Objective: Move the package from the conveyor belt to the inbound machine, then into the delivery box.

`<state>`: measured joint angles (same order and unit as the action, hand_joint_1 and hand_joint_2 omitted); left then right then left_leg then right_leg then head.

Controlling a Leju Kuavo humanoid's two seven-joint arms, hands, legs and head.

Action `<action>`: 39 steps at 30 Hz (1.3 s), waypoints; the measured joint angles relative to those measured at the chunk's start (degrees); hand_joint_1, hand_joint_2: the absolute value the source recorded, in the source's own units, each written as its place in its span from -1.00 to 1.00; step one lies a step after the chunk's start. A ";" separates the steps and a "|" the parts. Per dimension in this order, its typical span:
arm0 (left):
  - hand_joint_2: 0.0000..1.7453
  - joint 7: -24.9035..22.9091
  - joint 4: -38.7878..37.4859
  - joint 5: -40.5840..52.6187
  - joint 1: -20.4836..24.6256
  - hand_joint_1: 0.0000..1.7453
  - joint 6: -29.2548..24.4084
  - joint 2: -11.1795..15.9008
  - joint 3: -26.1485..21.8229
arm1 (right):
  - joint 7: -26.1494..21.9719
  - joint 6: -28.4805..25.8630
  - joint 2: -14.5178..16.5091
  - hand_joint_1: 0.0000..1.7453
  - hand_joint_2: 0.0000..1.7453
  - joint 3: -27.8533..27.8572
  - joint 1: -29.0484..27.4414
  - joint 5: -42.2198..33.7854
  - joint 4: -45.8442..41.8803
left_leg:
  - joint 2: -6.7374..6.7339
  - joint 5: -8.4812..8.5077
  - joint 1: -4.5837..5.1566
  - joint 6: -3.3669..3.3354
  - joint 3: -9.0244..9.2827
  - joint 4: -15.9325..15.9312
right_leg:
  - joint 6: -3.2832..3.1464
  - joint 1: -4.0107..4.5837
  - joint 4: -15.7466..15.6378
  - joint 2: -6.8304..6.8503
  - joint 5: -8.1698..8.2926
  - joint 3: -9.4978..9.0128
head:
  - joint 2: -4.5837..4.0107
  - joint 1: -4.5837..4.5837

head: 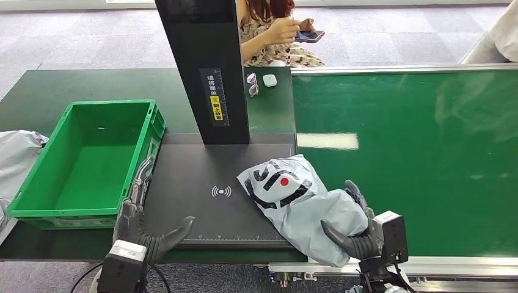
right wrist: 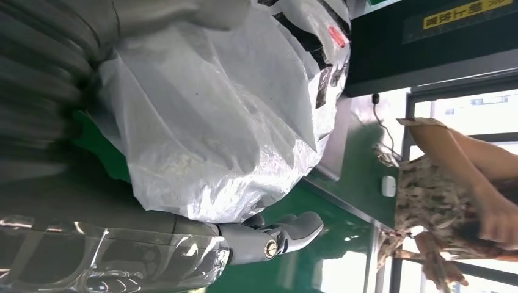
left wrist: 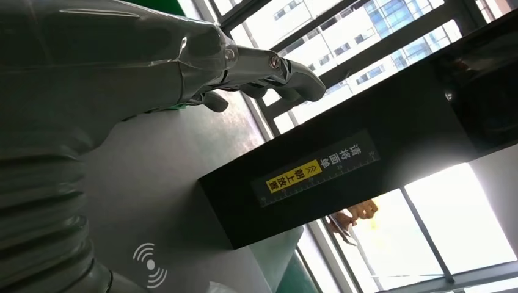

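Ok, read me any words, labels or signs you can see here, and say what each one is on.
Black scanner post: yellow and white label with a ruler scale; characters too small to read.
Black inbound machine plate: a wireless-wave symbol, no words.
Grey package: large black lettering and a red dot, crumpled, unreadable.

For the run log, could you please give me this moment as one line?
right robot hand: grips package | package: partly on inbound machine | left robot hand: open, empty | delivery box: empty
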<state>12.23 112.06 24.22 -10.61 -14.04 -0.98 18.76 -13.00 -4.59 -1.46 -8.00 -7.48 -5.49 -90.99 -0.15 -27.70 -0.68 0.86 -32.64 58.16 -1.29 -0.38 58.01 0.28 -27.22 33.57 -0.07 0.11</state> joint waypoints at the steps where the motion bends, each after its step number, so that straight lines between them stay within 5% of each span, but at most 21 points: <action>1: 1.00 0.02 -0.01 -0.09 0.06 -1.00 -0.15 0.04 0.07 | 0.42 -0.02 0.00 1.00 1.00 -0.04 0.02 -0.11 0.21 | 0.00 0.00 0.00 0.00 0.00 0.00 | 0.00 0.00 0.00 0.00 0.00 0.00 | 0.00 0.00; 21: 1.00 2.05 -0.15 -1.92 0.40 -1.00 -2.59 1.45 0.52 | 2.09 0.92 -0.38 1.00 1.00 -2.94 4.38 -4.46 4.66 | 0.00 0.01 0.00 0.00 -0.02 0.00 | 0.00 0.00 0.01 -0.01 0.01 0.00 | 0.00 0.00; 39: 1.00 1.68 -3.01 -3.51 5.88 -1.00 -1.71 1.47 2.57 | 2.26 2.48 2.68 1.00 1.00 -12.20 33.63 -9.79 25.12 | 0.00 0.29 -0.02 0.03 -0.09 0.01 | -0.03 0.01 0.07 -0.07 0.27 0.12 | 0.00 0.00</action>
<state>13.91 109.04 20.70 -4.73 -15.75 0.49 21.33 -10.74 -2.11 1.22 -20.20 26.15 -15.28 -65.87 -0.15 -27.42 -0.70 0.89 -32.73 58.17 -1.32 -0.37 58.09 0.21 -26.95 33.69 -0.07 0.10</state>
